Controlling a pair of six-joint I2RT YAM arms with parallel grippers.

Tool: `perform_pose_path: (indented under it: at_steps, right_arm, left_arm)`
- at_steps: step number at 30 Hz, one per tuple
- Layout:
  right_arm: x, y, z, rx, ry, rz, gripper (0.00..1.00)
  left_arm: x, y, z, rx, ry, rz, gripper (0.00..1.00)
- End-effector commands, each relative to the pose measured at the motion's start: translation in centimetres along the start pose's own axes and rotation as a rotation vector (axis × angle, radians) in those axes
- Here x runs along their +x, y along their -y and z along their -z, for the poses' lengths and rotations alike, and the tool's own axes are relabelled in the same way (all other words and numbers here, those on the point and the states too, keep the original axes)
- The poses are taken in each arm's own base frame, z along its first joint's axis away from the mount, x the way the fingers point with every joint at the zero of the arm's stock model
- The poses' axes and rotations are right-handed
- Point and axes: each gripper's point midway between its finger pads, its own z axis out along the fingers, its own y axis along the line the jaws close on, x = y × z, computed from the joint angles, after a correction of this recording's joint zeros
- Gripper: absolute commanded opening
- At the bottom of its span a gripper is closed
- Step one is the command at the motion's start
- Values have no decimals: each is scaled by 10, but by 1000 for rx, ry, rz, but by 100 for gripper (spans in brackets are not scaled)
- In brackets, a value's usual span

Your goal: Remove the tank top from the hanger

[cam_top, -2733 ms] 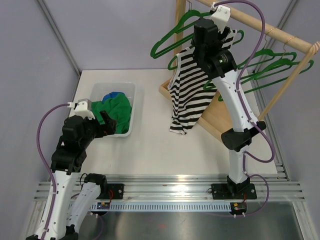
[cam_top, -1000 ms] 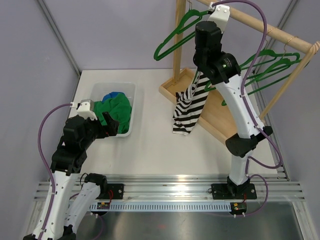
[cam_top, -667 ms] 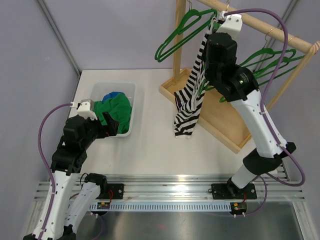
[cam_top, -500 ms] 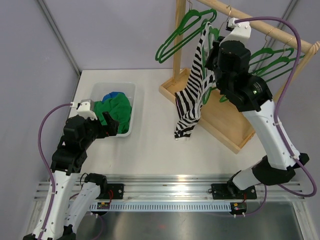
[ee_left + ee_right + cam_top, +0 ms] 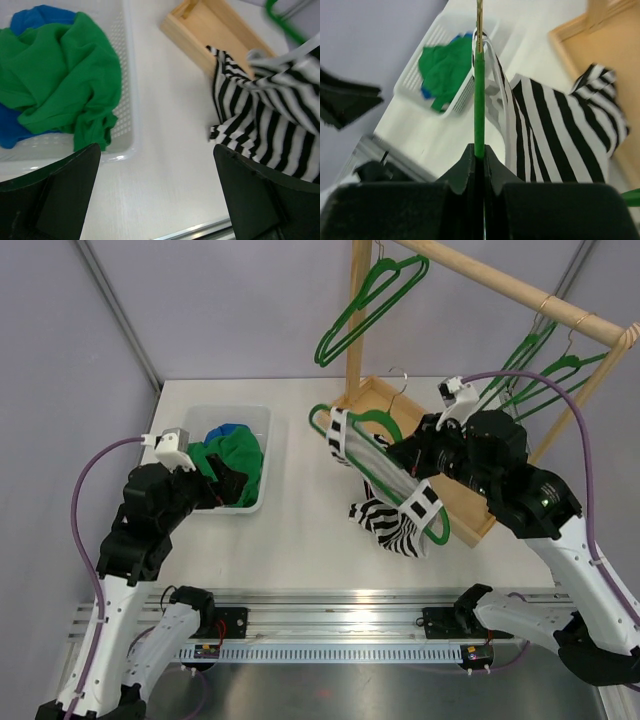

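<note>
The black-and-white striped tank top [image 5: 385, 525] hangs on a green hanger [image 5: 479, 90], both straps looped over the hanger's arms. Hanger and top are off the wooden rail [image 5: 480, 275] and tilted low over the white table [image 5: 300, 540], between the white basket [image 5: 268, 450] and the wooden rack base [image 5: 215, 30]. The top's bunched lower folds droop toward the tabletop. We cannot tell whether they touch it.

The right gripper [image 5: 479, 150] has its jaws pressed together on the hanger, pinching the green bar just below the metal hook. We see no cloth between its fingers.

The left gripper [image 5: 156, 150] hangs over the table beside the basket's near corner, its fingers [image 5: 55, 195] spread wide and holding nothing. From its wrist camera, the striped top lies off to the right, well clear of both fingers.

In the basket we see a crumpled green garment [image 5: 235, 455] over a blue one [image 5: 228, 428]. Other green hangers [image 5: 370, 300] hang on the rail above.
</note>
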Motion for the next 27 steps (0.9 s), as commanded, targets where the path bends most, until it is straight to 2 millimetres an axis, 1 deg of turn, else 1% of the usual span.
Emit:
perform_pose_path:
  at_steps: [1, 2, 3, 4, 5, 6, 7, 8, 9, 10, 11, 12, 13, 14, 15, 16, 17, 18, 20, 23, 24, 27]
  right_arm:
    - [24, -57, 16, -344, -81, -83, 0]
    - [39, -57, 10, -364, -103, -95, 0]
    - [44, -61, 12, -392, -118, -112, 0]
    - [48, -61, 13, -404, -118, -118, 0]
    - [57, -59, 7, -406, -131, -128, 0]
    - [62, -61, 6, -419, -144, -137, 0]
    - [66, -61, 3, -427, -157, -143, 0]
    - [70, -62, -1, -439, -160, -146, 0]
    - [74, -67, 0, -467, -178, -159, 0]
    - [76, -68, -3, -475, -185, -166, 0]
    - [78, -70, -5, -494, -184, -172, 0]
    - [80, -74, -4, -516, -196, -182, 0]
    - [80, -75, -4, -525, -196, -185, 0]
    - [81, -76, -4, -530, -197, -187, 0]
    - [81, -76, -3, -536, -199, -191, 0]
    - [81, -77, -1, -544, -198, -192, 0]
    - [81, -79, -1, -552, -196, -192, 0]
    - [83, -80, 1, -563, -205, -192, 0]
    - [85, -82, 3, -579, -214, -189, 0]
    - [87, -81, 4, -583, -226, -184, 0]
    - [87, -79, 2, -565, -220, -179, 0]
    - [90, -70, -5, -509, -216, -164, 0]
  left_arm:
    - [-34, 54, 13, 217, 77, 37, 99]
    - [-38, 62, 12, 242, 88, 47, 99]
    - [-40, 65, 12, 249, 95, 48, 99]
    - [-41, 77, 13, 284, 97, 39, 99]
    - [-41, 82, 12, 295, 94, 38, 99]
    - [-41, 83, 6, 273, 95, 34, 99]
    - [-34, 96, 5, 305, 73, 17, 99]
    - [-34, 101, 4, 306, 75, 5, 99]
    - [-31, 100, -5, 270, 70, -5, 99]
    - [-26, 109, -5, 279, 62, -23, 99]
    - [-24, 111, -9, 267, 60, -38, 99]
    - [-22, 108, -15, 227, 64, -49, 99]
    - [-14, 115, -18, 231, 41, -72, 99]
    - [-10, 115, -22, 218, 33, -94, 99]
    - [-10, 115, -25, 196, 39, -106, 99]
    - [-2, 120, -29, 197, 18, -129, 99]
    - [0, 121, -31, 188, 15, -147, 99]
    - [-2, 119, -33, 160, 27, -157, 99]
    - [4, 122, -38, 145, 13, -187, 97]
    - [6, 122, -41, 129, 12, -200, 81]
    - [5, 121, -42, 127, 14, -201, 67]
    - [5, 120, -40, 122, 20, -204, 45]
